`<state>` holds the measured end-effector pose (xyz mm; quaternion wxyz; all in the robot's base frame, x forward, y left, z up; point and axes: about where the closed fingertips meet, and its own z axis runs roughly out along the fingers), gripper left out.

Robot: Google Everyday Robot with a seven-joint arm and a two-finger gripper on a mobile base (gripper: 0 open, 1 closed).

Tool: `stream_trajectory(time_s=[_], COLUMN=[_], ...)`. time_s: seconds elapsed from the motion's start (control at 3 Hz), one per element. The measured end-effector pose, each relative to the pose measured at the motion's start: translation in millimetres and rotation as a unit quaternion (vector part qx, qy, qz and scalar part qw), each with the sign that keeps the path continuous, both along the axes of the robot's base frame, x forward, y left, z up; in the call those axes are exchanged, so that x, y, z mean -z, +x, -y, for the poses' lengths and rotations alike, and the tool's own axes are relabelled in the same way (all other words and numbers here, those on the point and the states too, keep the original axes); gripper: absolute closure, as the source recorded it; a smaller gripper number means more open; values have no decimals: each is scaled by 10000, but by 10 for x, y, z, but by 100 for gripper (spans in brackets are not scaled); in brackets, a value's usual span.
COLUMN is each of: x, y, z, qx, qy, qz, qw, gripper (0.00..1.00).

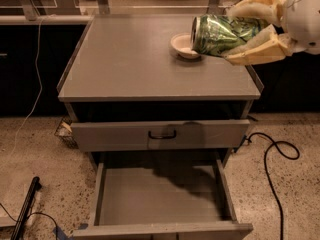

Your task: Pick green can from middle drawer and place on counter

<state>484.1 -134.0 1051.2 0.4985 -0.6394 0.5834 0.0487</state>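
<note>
Cream gripper (233, 34) over grey counter (135, 59) clasps mottled green can (212, 34)
</note>
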Motion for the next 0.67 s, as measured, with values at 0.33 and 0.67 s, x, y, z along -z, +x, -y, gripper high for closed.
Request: stream_trajectory(time_s=[0.33, 0.67], x=[17, 80], y=[-5, -15], z=[-2, -20], qx=[12, 59], qy=[-23, -121], qz=[-5, -14], qw=[10000, 9999], gripper=[100, 100])
